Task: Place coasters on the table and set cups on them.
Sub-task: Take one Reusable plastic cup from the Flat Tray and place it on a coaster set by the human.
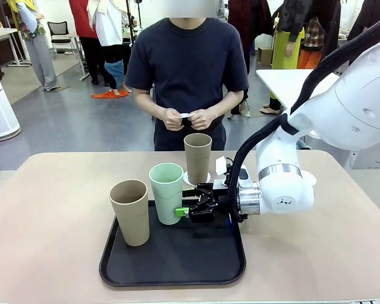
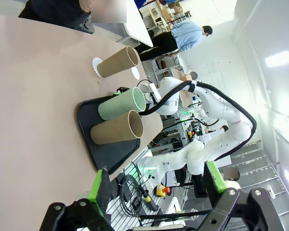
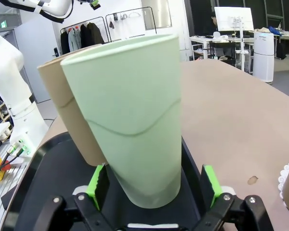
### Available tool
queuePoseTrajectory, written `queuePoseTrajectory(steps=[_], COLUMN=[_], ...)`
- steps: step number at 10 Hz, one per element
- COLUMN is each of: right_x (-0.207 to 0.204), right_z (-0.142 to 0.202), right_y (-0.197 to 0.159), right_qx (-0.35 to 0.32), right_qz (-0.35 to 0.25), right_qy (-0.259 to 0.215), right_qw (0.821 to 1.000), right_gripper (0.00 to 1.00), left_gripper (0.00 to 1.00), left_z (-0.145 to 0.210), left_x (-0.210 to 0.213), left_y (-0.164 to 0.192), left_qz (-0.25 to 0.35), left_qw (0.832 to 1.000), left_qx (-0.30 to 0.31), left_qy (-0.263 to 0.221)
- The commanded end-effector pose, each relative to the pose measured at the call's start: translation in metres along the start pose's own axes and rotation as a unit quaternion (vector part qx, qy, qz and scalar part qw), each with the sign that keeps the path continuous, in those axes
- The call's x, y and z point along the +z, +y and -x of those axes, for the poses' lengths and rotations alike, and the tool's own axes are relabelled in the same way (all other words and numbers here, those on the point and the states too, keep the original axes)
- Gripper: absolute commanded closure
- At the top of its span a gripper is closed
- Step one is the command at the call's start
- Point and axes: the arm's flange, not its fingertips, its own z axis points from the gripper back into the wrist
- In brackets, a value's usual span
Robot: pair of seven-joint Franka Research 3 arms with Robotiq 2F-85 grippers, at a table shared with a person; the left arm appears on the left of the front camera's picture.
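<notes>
1. Right jaws stand wide, low over the tray [image 1: 177, 269], one on each side of the mint cup's [image 1: 167, 193] base; in the right wrist view the right pads [image 3: 97, 186] flank that base with a sliver of gap on both sides, so nothing is gripped; the right arm [image 1: 342, 101] reaches in from the right to the tray's far right corner.
2. Left jaws stand wide too, with nothing between the left pads [image 2: 99, 188]; they hang well apart from the tray and look across the bench [image 1: 50, 209] at it.
3. The tray is black with rounded corners; it lies on the bench at the near edge, about the middle.
4. The tan cup [image 1: 130, 212] stands upright at the tray's left, about halfway back; the mint cup stands upright on the tray just behind it and to its right; whether the two touch I cannot tell.
5. The far cup [image 1: 197, 157], also tan, stands upright on the bench just past the tray's far edge; it sits on a coaster [image 2: 94, 65], whose scalloped white rim shows round its base.
6. A person [image 1: 187, 57] stands at the far side; both hands [image 1: 173, 118] meet at the waist, pinching a held coaster [image 1: 185, 115] between them.
</notes>
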Motion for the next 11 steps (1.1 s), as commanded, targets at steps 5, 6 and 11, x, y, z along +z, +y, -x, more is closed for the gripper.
queuePoseTrajectory(steps=[5,6,11], right_x=[-0.016,-0.018,-0.027], right_z=[0.001,0.001,-0.004], right_y=[-0.004,-0.002,0.000], right_qx=[-0.002,-0.001,0.004], right_qz=[-0.009,-0.012,-0.018], right_qy=[-0.004,-0.005,-0.007], right_qw=[1.000,1.000,1.000], right_gripper=[0.00,0.00,0.00], left_gripper=[0.00,0.00,0.00], left_z=[0.000,0.000,0.000], left_x=[0.002,0.002,0.002], left_y=[-0.002,-0.002,-0.002], left_qz=[0.007,0.007,0.007], left_qw=[1.000,1.000,1.000], left_qx=[-0.002,-0.002,-0.002], left_qy=[-0.004,-0.004,-0.004])
